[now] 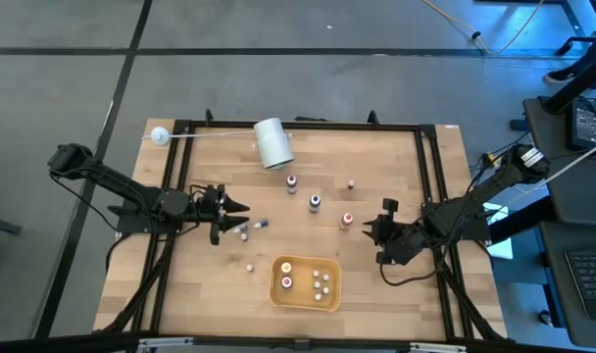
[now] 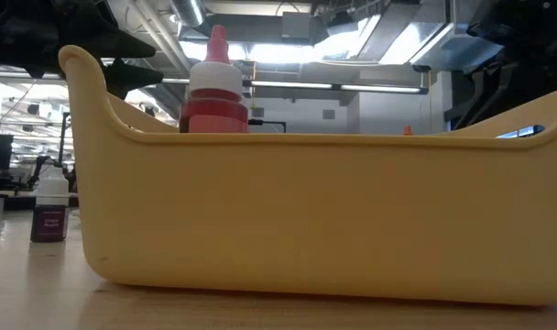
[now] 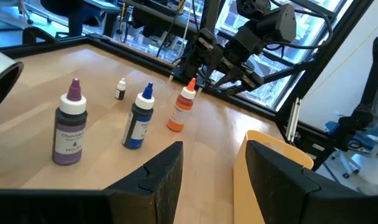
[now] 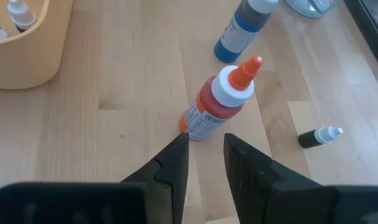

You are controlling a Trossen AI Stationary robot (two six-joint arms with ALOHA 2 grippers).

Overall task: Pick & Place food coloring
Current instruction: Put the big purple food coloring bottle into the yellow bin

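A yellow tray (image 1: 304, 295) is seen on the near part of the wooden table (image 1: 200, 284), and several small food coloring bottles are standing inside it; about seven caps can be counted from above, one of them a red-capped bottle (image 2: 216, 92) which rises over the tray wall in the low view. Outside the tray, four upright bottles are counted in the middle of the table: a purple bottle (image 3: 69, 130), a blue bottle (image 3: 138, 118), an orange bottle (image 4: 217, 102) and a small dark bottle (image 3: 120, 90) farther back. Two little bottles (image 1: 249, 227) are lying on their sides near the left gripper (image 1: 237, 208), and one more small bottle (image 1: 250, 266) is seen between them and the tray. A white roll (image 1: 273, 143) and a white ball on a thin rod (image 1: 160, 136) are placed at the far edge. The left arm is stretched low over the table from the left side, its gripper pointing to the centre; the fingers are parted and nothing is held between them. The right gripper (image 1: 370, 227) is reached in from the right side, just beside the orange bottle; its fingers are only a little apart, and the bottle is seen in front of the tips, not gripped.
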